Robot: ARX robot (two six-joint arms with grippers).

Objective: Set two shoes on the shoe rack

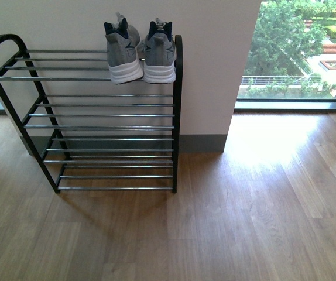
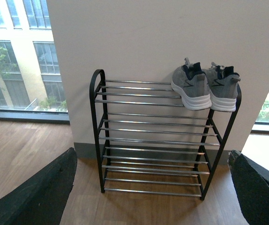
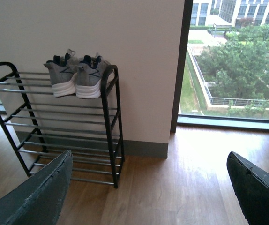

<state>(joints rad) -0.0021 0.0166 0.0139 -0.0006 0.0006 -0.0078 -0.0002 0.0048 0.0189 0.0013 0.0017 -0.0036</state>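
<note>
Two grey mesh shoes, the left shoe point(image 1: 122, 54) and the right shoe point(image 1: 160, 54), stand side by side on the top shelf of the shoe rack point(image 1: 86, 120), at its right end, heels toward me. They also show in the left wrist view as shoe point(image 2: 191, 87) and shoe point(image 2: 224, 89) on the rack point(image 2: 125, 140), and in the right wrist view as shoes point(image 3: 77, 76) on the rack point(image 3: 55, 126). My left gripper point(image 2: 153, 187) is open, well back from the rack. My right gripper point(image 3: 151, 187) is open over the floor. Neither arm shows in the front view.
The rack stands against a white wall point(image 1: 215, 58) with a grey skirting board. Wooden floor point(image 1: 244, 205) stretches in front and to the right. A tall window point(image 1: 300, 52) with a dark sill is to the right of the wall.
</note>
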